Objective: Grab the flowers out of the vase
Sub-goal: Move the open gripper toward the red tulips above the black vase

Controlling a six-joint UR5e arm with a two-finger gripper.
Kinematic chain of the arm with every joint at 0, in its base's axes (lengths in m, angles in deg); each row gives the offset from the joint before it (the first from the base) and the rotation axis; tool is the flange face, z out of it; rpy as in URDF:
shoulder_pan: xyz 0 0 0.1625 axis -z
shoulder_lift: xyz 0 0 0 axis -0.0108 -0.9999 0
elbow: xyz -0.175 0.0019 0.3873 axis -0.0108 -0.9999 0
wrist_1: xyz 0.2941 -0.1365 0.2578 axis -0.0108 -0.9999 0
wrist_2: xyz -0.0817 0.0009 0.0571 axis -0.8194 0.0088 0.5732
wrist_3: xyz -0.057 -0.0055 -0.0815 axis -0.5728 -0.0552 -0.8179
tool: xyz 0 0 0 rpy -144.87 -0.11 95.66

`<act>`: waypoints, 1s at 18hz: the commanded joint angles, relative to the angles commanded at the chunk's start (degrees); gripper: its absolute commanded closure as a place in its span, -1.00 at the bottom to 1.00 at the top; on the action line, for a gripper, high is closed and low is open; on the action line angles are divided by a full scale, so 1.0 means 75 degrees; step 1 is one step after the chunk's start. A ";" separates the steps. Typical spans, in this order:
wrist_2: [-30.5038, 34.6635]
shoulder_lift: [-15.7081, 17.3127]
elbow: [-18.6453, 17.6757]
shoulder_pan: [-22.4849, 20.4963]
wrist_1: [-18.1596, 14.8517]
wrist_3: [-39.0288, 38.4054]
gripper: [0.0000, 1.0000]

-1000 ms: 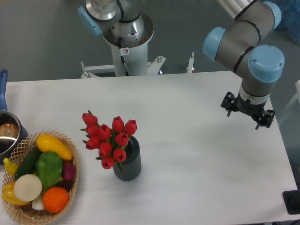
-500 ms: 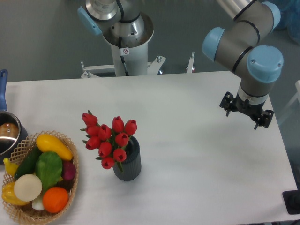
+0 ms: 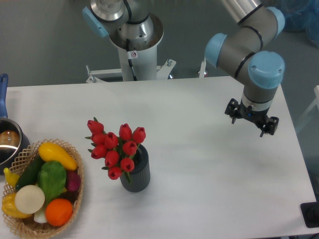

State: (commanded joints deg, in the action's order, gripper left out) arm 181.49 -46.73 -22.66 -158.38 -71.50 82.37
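Note:
A bunch of red tulip flowers (image 3: 115, 148) with green leaves stands in the dark grey ribbed vase (image 3: 138, 177) left of the table's middle, leaning over its left rim. My gripper (image 3: 251, 118) hangs above the right side of the table, far to the right of the flowers and a little farther back. It points down, its two black fingers spread apart, open with nothing between them. The blue-capped wrist covers only a part of it from above.
A wicker basket (image 3: 76, 198) of colourful vegetables sits at the front left corner. Behind it a steel pot (image 3: 9, 143) with a blue handle is cut off by the left edge. The arm's base column (image 3: 134, 47) stands behind the table's far edge.
The gripper has moved left and slightly back over the table, towards the middle. Flowers, vase and basket have not moved.

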 joint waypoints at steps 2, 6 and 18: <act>-0.0012 0.0023 -0.0222 0.0012 0.0210 0.0023 -1.00; -0.0058 0.0187 -0.0902 0.0059 0.0679 0.0000 -1.00; -0.3067 0.0948 -0.1957 0.0340 0.0692 0.0011 -1.00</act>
State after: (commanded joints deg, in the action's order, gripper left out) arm 158.49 -39.62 -37.34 -155.83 -66.31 82.46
